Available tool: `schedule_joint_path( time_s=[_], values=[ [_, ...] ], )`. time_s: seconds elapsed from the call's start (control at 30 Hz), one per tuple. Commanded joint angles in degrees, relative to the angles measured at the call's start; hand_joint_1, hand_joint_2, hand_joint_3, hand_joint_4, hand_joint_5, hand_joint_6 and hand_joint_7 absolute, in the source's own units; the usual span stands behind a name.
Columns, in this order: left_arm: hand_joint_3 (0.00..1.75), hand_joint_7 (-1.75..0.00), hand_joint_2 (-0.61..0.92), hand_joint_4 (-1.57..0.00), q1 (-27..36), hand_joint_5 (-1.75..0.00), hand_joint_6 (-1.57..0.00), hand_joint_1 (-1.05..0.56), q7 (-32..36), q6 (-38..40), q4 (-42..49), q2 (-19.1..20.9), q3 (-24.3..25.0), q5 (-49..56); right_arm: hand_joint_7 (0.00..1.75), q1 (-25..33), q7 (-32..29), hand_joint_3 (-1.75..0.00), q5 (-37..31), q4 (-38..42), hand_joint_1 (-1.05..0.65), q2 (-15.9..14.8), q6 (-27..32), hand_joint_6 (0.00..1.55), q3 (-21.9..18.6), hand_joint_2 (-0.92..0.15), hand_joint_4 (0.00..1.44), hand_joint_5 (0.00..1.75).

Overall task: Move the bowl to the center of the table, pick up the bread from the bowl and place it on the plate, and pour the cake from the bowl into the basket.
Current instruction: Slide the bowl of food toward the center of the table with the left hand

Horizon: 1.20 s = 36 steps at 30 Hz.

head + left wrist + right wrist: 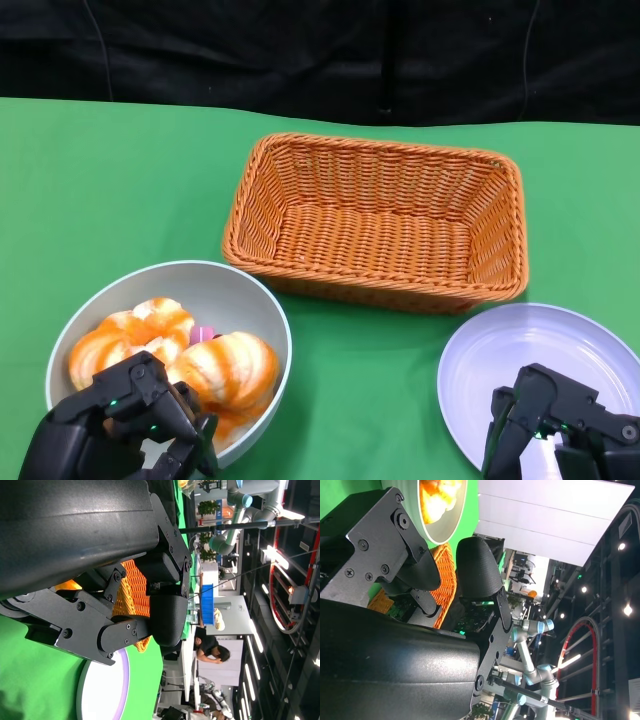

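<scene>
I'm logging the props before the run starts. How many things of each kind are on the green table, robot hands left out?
Bowls: 1, the grey bowl
Plates: 1, the pale plate
Baskets: 1, the orange wicker basket
Orange-striped breads: 2, the left bread and the right bread
Small pink items, partly hidden between the breads: 1, the pink piece
Total: 6

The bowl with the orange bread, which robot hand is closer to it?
Left. The left hand is at the bowl's near rim, overlapping it. The right hand is far across, over the plate.
</scene>
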Motion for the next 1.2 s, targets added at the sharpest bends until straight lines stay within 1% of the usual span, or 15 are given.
schedule_joint_path(
  time_s=[0.03,0.47,0.5,0.57,0.6,0.63,0.7,0.73,0.77,0.8,0.83,0.93,1.07,1.13,1.2],
  values=[
    [0.77,-1.40,0.72,-0.82,-0.18,-1.66,-0.82,-0.16,-0.32,-0.60,0.28,0.37,0.43,-0.64,1.75,0.17,-0.11,-1.75,0.36,0.03,0.28,-0.24,-0.66,0.86,0.04,-0.23,1.10,1.75],
    [0.80,-1.39,0.69,-0.84,0.16,-1.65,-0.83,-0.17,-0.35,-0.20,-0.42,0.90,0.69,-0.70,1.75,0.30,-0.02,-1.75,0.56,-0.02,0.27,-0.28,-0.64,0.87,0.13,-0.21,1.10,1.75],
    [0.75,-1.27,0.73,-0.85,0.11,-1.50,-0.84,-0.15,-0.69,-0.23,-0.60,1.33,0.90,-0.86,1.75,0.39,-0.07,-1.75,0.49,-0.05,0.26,-0.23,-0.61,0.86,0.14,-0.22,1.10,1.75],
    [0.64,-1.11,0.78,-0.86,-0.30,-1.34,-0.87,-0.15,-2.00,-0.43,-0.67,2.38,1.44,-1.83,1.75,0.45,-0.14,-1.75,0.33,-0.06,0.26,-0.21,-0.66,0.86,0.11,-0.22,1.09,1.75],
    [0.42,-0.91,0.85,-0.85,-0.64,-1.17,-0.87,-0.22,-2.82,-0.71,-0.49,2.89,1.77,-2.33,1.75,0.43,-0.16,-1.75,0.27,-0.04,0.26,-0.22,-0.69,0.86,0.08,-0.22,1.09,1.75],
    [0.31,-0.81,0.88,-0.84,-0.87,-1.08,-0.87,-0.25,-3.41,-0.91,-0.34,3.21,2.00,-2.68,1.75,0.43,-0.17,-1.75,0.22,-0.03,0.26,-0.22,-0.70,0.86,0.07,-0.22,1.09,1.75],
    [0.23,-0.73,0.91,-0.83,-1.39,-1.02,-0.87,-0.27,-4.12,-1.25,-0.07,3.66,2.53,-3.09,1.75,0.42,-0.13,-1.75,0.25,-0.04,0.26,-0.24,-0.57,0.86,0.08,-0.22,1.09,1.75],
    [0.15,-0.49,0.92,-0.85,-1.67,-0.82,-0.90,-0.32,-4.36,-1.39,0.05,3.82,2.82,-3.20,1.75,0.41,-0.09,-1.75,0.29,-0.06,0.27,-0.25,-0.46,0.86,0.09,-0.22,1.10,1.75],
    [0.13,-0.36,0.92,-0.87,-2.15,-0.72,-0.94,-0.34,-4.52,-1.94,0.06,4.20,3.39,-2.82,1.75,0.35,-0.14,-1.75,0.24,-0.01,0.27,-0.25,-0.53,0.87,0.00,-0.22,1.10,1.75],
    [0.12,-0.22,0.92,-0.83,-2.66,-0.62,-0.88,-0.39,-4.74,-2.93,0.15,4.69,3.99,-2.03,1.75,0.33,-0.23,-1.75,0.12,0.01,0.28,-0.20,-0.56,0.86,-0.06,-0.23,1.10,1.75],
    [0.12,-0.16,0.92,-0.80,-2.97,-0.58,-0.83,-0.41,-4.90,-3.65,0.22,4.98,4.37,-1.45,1.75,0.33,-0.30,-1.75,0.02,0.01,0.28,-0.15,-0.59,0.86,-0.10,-0.23,1.10,1.75],
    [0.14,-0.07,0.92,-0.74,-3.90,-0.52,-0.77,-0.43,-5.14,-5.88,0.66,5.77,5.35,-0.40,1.75,0.34,-0.28,-1.75,-0.03,-0.02,0.27,-0.13,-0.52,0.86,-0.04,-0.24,1.10,1.75],
    [0.16,-0.04,0.92,-0.70,-4.75,-0.48,-0.73,-0.50,-3.34,-8.41,0.82,6.65,7.58,2.67,1.75,0.44,-0.17,-1.75,0.20,-0.07,0.27,-0.17,-0.32,0.86,0.06,-0.24,1.09,1.75],
    [0.19,-0.02,0.92,-0.68,-5.36,-0.37,-0.71,-0.53,-3.04,-9.90,1.37,7.21,8.81,3.62,1.75,0.54,-0.11,-1.75,0.20,-0.14,0.27,-0.17,-0.16,0.86,0.18,-0.24,1.09,1.75],
    [0.21,0.00,0.92,-0.67,-5.79,-0.32,-0.70,-0.54,-2.90,-10.74,2.09,7.87,9.82,3.88,1.75,0.58,-0.04,-1.75,0.22,-0.11,0.28,-0.25,-0.23,0.86,0.23,-0.24,1.10,1.75]
  ],
)
